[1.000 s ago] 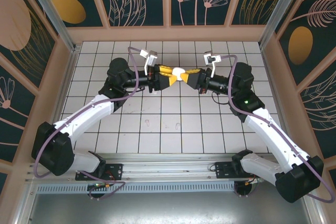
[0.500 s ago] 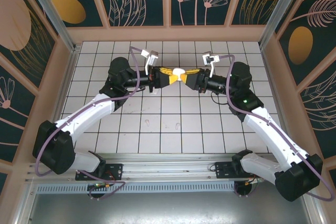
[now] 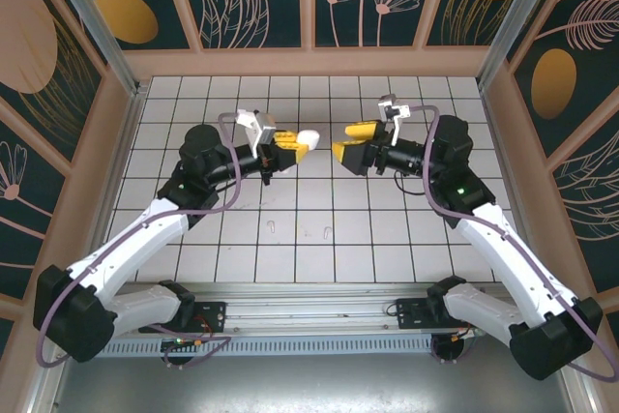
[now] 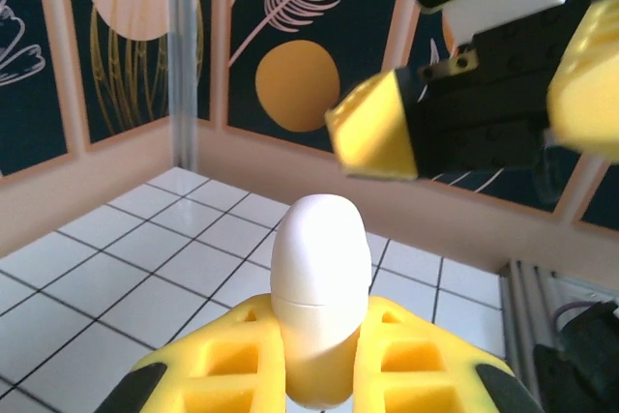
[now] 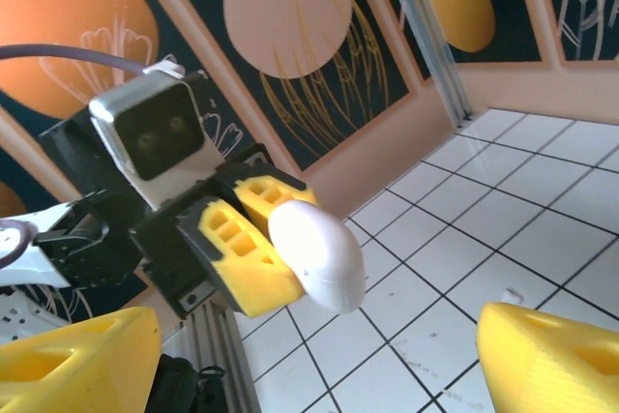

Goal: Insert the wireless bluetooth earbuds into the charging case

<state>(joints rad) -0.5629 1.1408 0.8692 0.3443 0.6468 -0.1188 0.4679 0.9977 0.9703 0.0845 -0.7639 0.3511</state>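
Note:
The white, rounded charging case point(image 3: 308, 138) is held above the tiles, its lid seam closed, with my left gripper point(image 3: 294, 146) shut on its lower half. From the left wrist, the case point(image 4: 319, 278) stands up between the yellow fingers point(image 4: 208, 369). My right gripper point(image 3: 349, 141) hangs open a short gap to the right of the case, touching nothing. From the right wrist, the case point(image 5: 314, 253) sits ahead of my spread yellow fingers point(image 5: 77, 360). Two tiny white earbuds point(image 3: 272, 226) point(image 3: 330, 232) lie on the tiles nearer the arm bases.
The white tiled floor point(image 3: 387, 249) is bounded by a wooden rim point(image 3: 309, 63) at the back and patterned walls on three sides. Both arm bases sit on the metal rail point(image 3: 309, 309) at the near edge.
My right gripper has opened and let go of the case. My left gripper has closed on the case and carried it left and slightly nearer.

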